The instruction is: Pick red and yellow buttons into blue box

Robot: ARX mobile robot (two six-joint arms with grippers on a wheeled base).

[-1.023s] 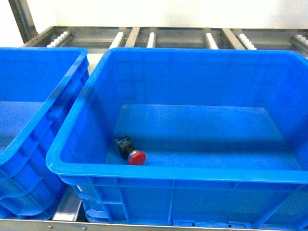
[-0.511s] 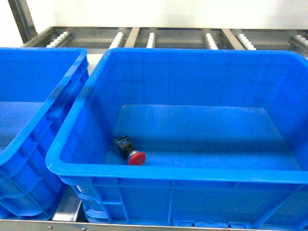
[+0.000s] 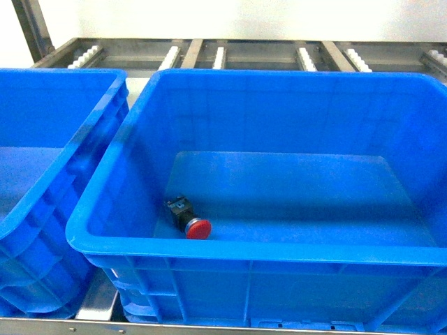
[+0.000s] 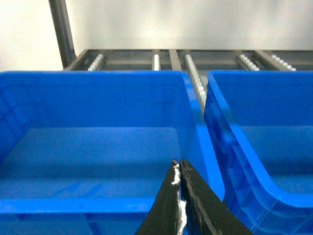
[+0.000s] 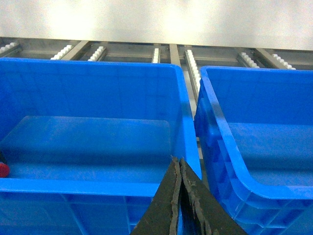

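The red button (image 3: 191, 220), a red cap on a black body, lies on its side on the floor of the blue box (image 3: 244, 252), near the front left corner. A sliver of its red cap (image 5: 2, 169) shows at the left edge of the right wrist view. The yellow button is out of view. My left gripper (image 4: 178, 164) is shut and holds nothing; it hangs in front of the neighbouring left crate (image 4: 73, 205). My right gripper (image 5: 178, 160) is shut and empty too, in front of the blue box's (image 5: 88, 186) near right corner. Neither gripper shows in the head view.
A second blue crate (image 3: 49, 174) stands close against the box's left side, and a third crate (image 5: 254, 186) stands on its right. All rest on a metal roller rack (image 3: 223, 52) that runs back to a white wall.
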